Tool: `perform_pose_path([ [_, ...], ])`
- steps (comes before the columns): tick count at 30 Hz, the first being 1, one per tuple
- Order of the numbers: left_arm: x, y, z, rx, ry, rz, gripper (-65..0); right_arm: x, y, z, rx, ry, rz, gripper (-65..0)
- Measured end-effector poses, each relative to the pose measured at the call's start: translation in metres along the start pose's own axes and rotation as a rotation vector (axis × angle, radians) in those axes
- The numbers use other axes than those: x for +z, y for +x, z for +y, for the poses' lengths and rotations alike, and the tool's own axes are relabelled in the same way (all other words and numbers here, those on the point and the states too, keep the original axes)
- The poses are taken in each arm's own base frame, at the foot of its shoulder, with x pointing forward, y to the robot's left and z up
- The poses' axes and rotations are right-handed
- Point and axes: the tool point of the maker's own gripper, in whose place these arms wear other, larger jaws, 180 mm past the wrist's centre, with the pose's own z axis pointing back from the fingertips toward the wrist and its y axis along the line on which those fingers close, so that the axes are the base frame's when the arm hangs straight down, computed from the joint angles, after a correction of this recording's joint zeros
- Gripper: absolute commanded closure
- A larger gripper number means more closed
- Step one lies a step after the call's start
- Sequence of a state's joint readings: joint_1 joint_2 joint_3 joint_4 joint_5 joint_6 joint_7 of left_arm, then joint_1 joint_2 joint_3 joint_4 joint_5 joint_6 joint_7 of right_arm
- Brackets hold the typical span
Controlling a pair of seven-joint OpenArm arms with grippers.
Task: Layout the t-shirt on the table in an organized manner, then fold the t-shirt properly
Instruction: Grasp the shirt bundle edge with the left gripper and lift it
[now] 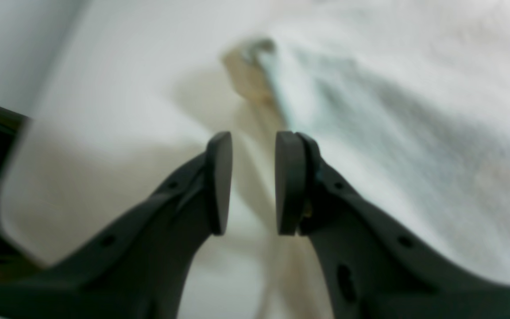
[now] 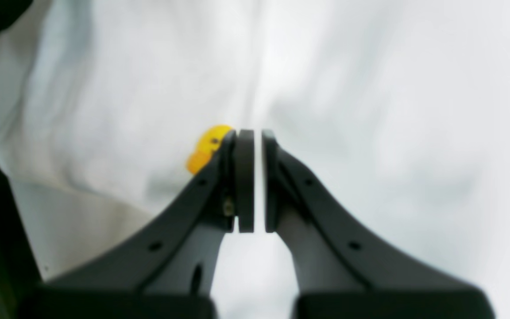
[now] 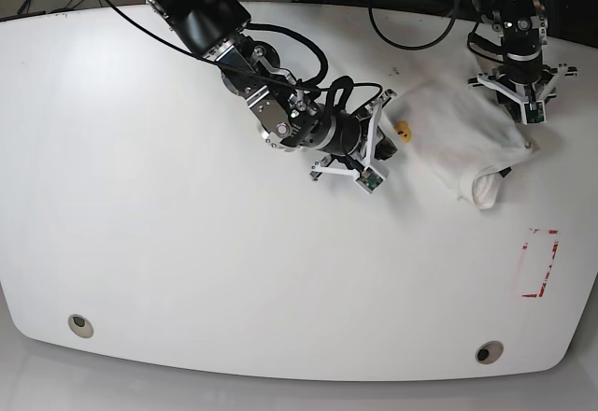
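I'm watching from the base cam. The t-shirt [image 3: 467, 140] sits bunched toward the far right of the surface [image 3: 187, 271], crumpled, w/ a rolled lump at its near end. The red tape outline [image 3: 539, 262] is nearer the front edge than the shirt, clearly apart from it. Small yellow emblem [image 3: 405, 133] shows at the shirt's left edge.

Right pincer [image 3: 381, 146] reaches in from the left of the shirt, at its left edge just beside the emblem. In the right wrist cam, right pincer [image 2: 253, 181] has its pads pressed nearly together w/ only a thin sliver between; white cloth fills the bkgd and the emblem [image 2: 204, 148] peeks out beside one finger. Can't tell if any fabric is pinched.

Left pincer [image 3: 528, 117] hangs over the shirt's right end, pointing down at it. In the left wrist cam, left pincer [image 1: 253, 181] is spread partway, clear gap between pads, a cloth fold running through the gap; view's blurry, so can't confirm contact. Faint tan and blue-grey shading [image 1: 255, 75] shows on the fabric past the tips.
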State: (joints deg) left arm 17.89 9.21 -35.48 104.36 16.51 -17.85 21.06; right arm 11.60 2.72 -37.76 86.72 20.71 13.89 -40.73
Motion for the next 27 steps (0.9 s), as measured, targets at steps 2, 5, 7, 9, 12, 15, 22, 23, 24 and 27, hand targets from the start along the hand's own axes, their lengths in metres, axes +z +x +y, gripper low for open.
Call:
perform_pose_path([
  [2, -0.009, -0.008, -0.007, 0.016, -0.015, 0.027, -14.8, 0.004, 0.001, 0.000, 0.008, -0.002, -0.009, -1.9],
  [5, -0.024, -0.027, -0.019, 0.017, -0.038, 0.100, -14.7, 0.012, 0.005, -0.001, 0.030, -0.003, -0.025, -1.9],
  [7, -0.031, -0.026, -0.022, 0.027, -0.038, 0.095, -14.7, 0.017, 0.009, -0.001, 0.041, -0.009, -0.042, -1.9],
  [9, -0.038, -0.023, -0.023, 0.030, -0.039, 0.091, -14.7, 0.022, 0.011, -0.002, 0.051, -0.011, -0.055, -1.9],
  [12, -0.046, -0.018, -0.030, 0.045, -0.050, 0.079, -14.7, 0.024, 0.003, -0.005, 0.051, -0.018, -0.035, -1.9],
  [15, -0.048, -0.012, -0.043, 0.026, -0.080, 0.063, -14.7, 0.025, -0.006, -0.008, 0.046, -0.026, -0.015, -1.9],
  [22, -0.043, 0.002, -0.098, -0.072, -0.219, 0.021, -14.7, 0.028, -0.016, -0.012, 0.021, -0.034, -0.003, -1.9],
  [23, -0.041, 0.004, -0.105, -0.079, -0.238, 0.012, -14.7, 0.029, -0.016, -0.014, 0.015, -0.041, -0.007, -1.9],
  [24, -0.039, 0.006, -0.113, -0.085, -0.260, 0.006, -14.7, 0.030, -0.015, -0.016, 0.009, -0.046, -0.011, -1.9],
  [27, -0.035, 0.009, -0.132, -0.101, -0.311, -0.009, -14.7, 0.034, -0.011, -0.021, 0.006, -0.060, -0.027, -1.9],
])
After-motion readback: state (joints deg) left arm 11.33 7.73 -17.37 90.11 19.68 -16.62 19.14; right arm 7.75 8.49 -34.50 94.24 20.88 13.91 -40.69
